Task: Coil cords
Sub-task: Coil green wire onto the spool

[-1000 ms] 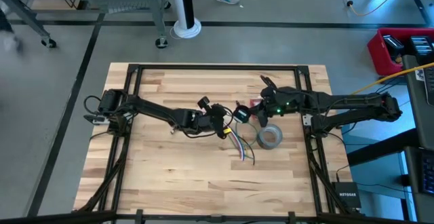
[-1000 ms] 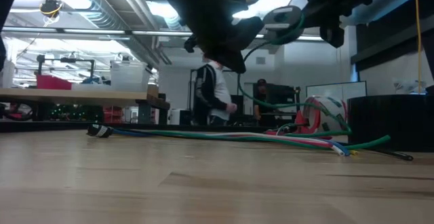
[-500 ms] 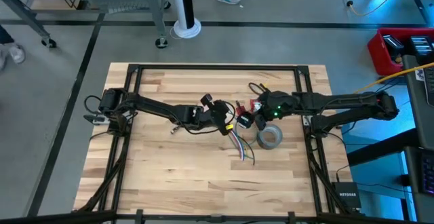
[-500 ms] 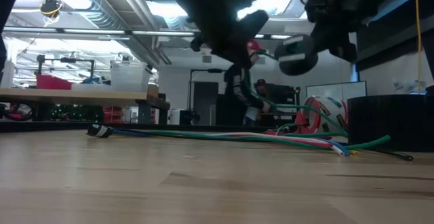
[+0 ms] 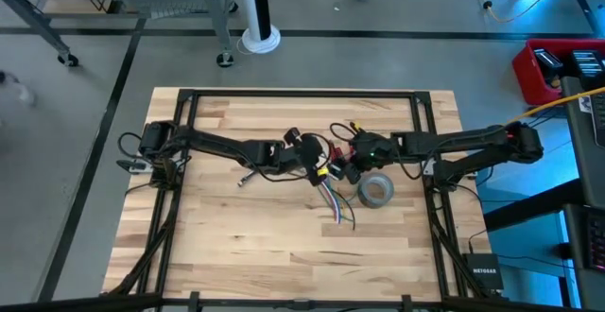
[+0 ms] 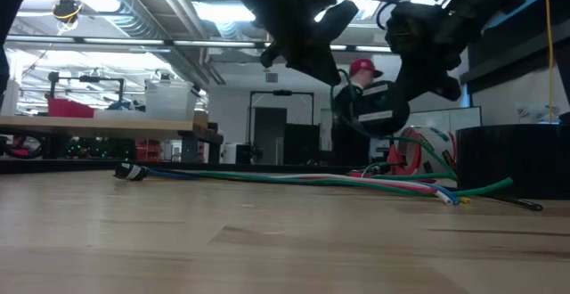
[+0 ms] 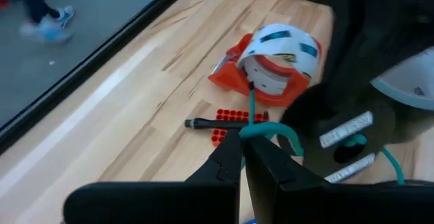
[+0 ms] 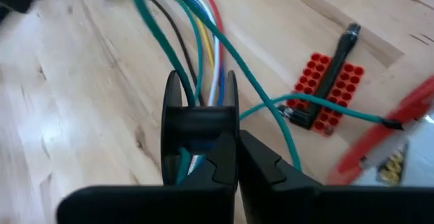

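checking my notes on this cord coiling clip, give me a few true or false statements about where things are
1. The grey tape roll lies flat on the table. True.
2. Both hands meet near the table's middle. True: left hand, right hand.
3. The left hand is wide open. False: its fingers are shut on the green wire.
4. The cords hang off the table's edge. False: their loose ends lie on the wood beside the tape roll.

High view looks straight down on whole table point(image 5: 236, 246); low view sits at tabletop level facing the room; both wrist views hang close above the cords point(image 8: 203, 54), shared with high view.
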You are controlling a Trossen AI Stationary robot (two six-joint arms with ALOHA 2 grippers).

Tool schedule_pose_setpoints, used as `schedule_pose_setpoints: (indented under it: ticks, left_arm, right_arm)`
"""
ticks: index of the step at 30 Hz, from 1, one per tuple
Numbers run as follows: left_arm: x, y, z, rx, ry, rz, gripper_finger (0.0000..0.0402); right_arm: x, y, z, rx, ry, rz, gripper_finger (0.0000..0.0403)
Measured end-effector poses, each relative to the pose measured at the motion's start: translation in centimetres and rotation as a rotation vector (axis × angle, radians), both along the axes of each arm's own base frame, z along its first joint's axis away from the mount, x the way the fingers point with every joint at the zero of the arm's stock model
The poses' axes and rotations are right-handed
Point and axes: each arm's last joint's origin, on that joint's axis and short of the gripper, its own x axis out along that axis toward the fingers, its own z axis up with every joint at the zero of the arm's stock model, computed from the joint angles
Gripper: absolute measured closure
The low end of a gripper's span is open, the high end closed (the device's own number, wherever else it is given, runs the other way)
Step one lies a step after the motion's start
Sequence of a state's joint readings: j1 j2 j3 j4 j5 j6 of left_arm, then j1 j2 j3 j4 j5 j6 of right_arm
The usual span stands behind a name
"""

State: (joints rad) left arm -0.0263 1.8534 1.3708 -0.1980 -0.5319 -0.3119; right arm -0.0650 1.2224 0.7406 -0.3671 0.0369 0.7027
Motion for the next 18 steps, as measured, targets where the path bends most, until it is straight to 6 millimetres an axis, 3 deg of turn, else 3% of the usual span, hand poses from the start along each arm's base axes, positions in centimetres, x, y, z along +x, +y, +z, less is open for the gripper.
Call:
schedule_pose_setpoints:
  ticks: [18]
  left_arm:
    - [-0.3,0.32,-0.69,-0.213,0.029,-0.06,0.0401]
  right_arm:
    - [0.38,-0.5,0.16,-0.103,-0.036,-0.127,0.0396]
